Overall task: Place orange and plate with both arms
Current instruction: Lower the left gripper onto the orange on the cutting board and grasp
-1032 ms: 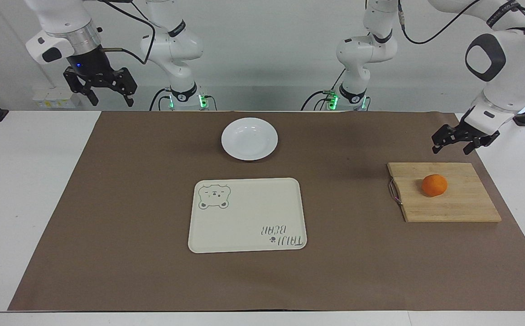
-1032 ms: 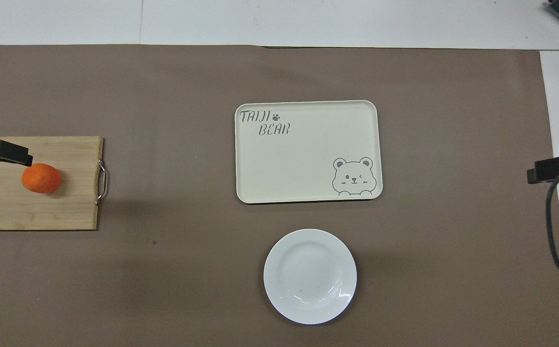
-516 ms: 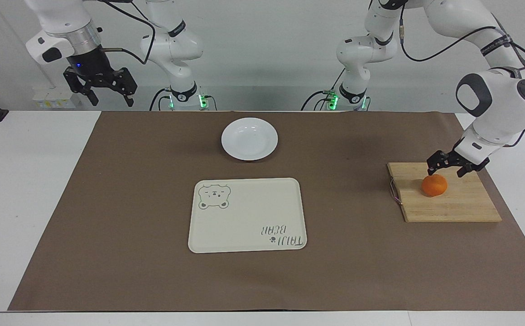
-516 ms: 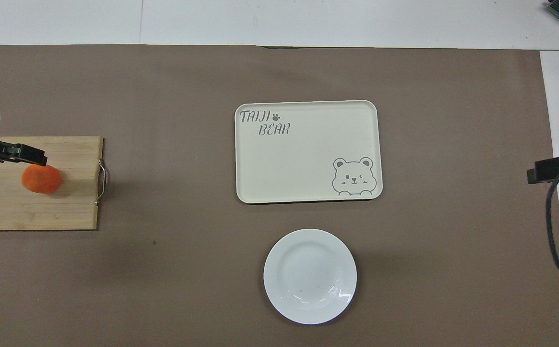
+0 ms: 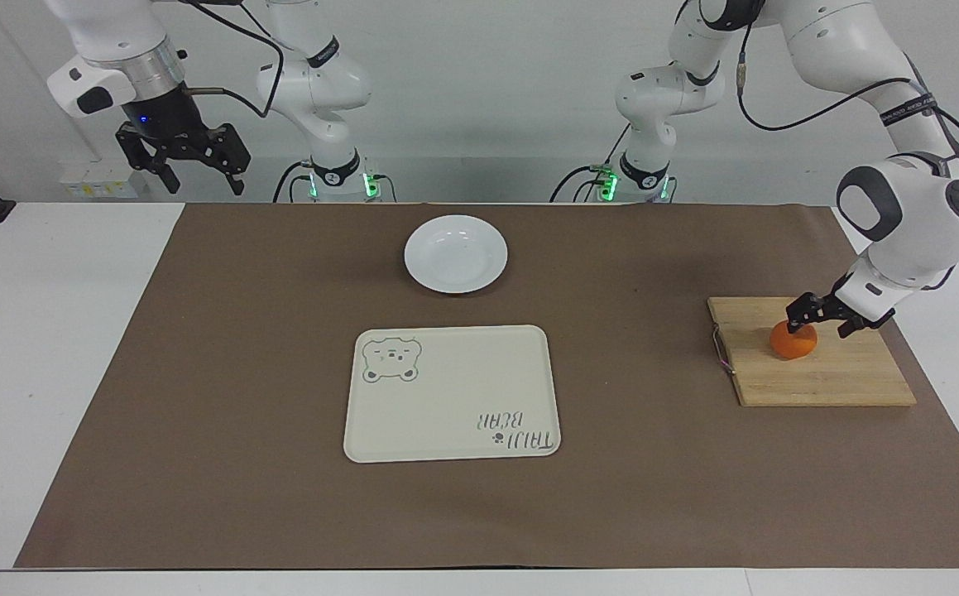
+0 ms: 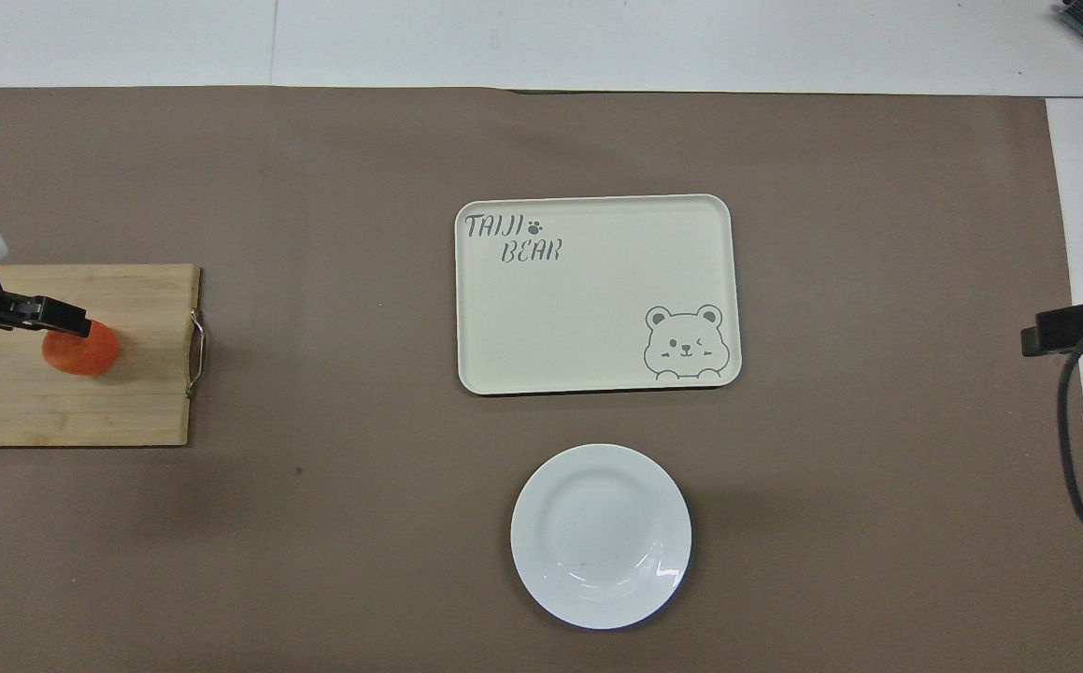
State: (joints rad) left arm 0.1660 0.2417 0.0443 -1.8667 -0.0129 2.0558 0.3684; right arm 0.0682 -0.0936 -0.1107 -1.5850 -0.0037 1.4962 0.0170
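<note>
Bright even light over my table, soft shadows, small glare on the plate (image 6: 658, 570), everything sharp.

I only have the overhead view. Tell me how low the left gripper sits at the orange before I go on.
Observer: In the facing view the left gripper is coming down just above the orange on the wooden board. One tip overlaps the fruit's top; I cannot tell whether it touches.
Operator: Report its fingers.
Observer: Open, spread wider than the orange, not closed on it.
Operator: Now the right gripper.
Observer: The right gripper hangs high at the right arm's end of the table, open, well apart from the plate. That arm waits.
</note>
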